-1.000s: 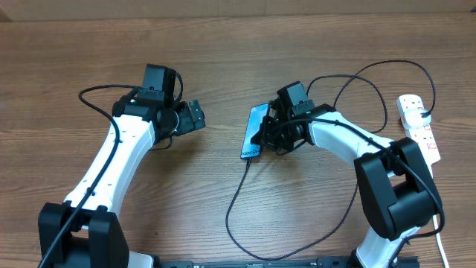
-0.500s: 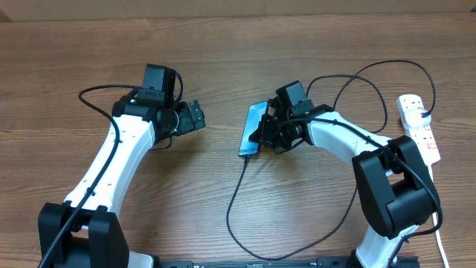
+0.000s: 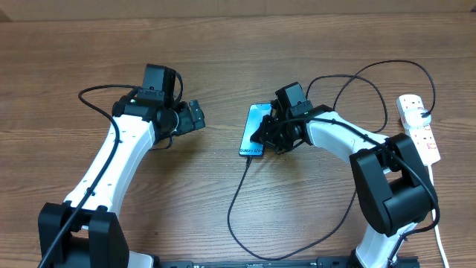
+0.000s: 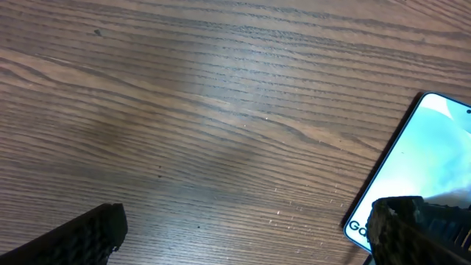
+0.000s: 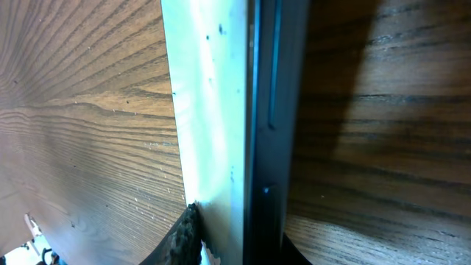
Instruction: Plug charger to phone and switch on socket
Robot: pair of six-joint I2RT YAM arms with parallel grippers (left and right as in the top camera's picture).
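Note:
The phone (image 3: 254, 128) lies mid-table with its blue-white screen tilted up, "Galaxy" text at its near end. My right gripper (image 3: 271, 134) is opening at the phone's right edge; the right wrist view shows the phone's black edge (image 5: 265, 132) between my fingers (image 5: 239, 246). The charger cable (image 3: 232, 205) runs from the phone's near end in a loop towards the front. I cannot tell whether its tip is seated. The white socket (image 3: 419, 128) lies at the far right. My left gripper (image 3: 195, 117) is open and empty, left of the phone (image 4: 427, 169), its fingers (image 4: 246, 228) spread wide.
A white cord (image 3: 439, 240) runs from the socket towards the front right. A black cable (image 3: 372, 71) loops behind the right arm towards the socket. The left arm's own black cable (image 3: 97, 91) curves at the back left.
The phone has tipped so that its screen faces up more and looks brighter, with the text now showing. The right gripper shifted slightly left with it. The left arm has not moved.

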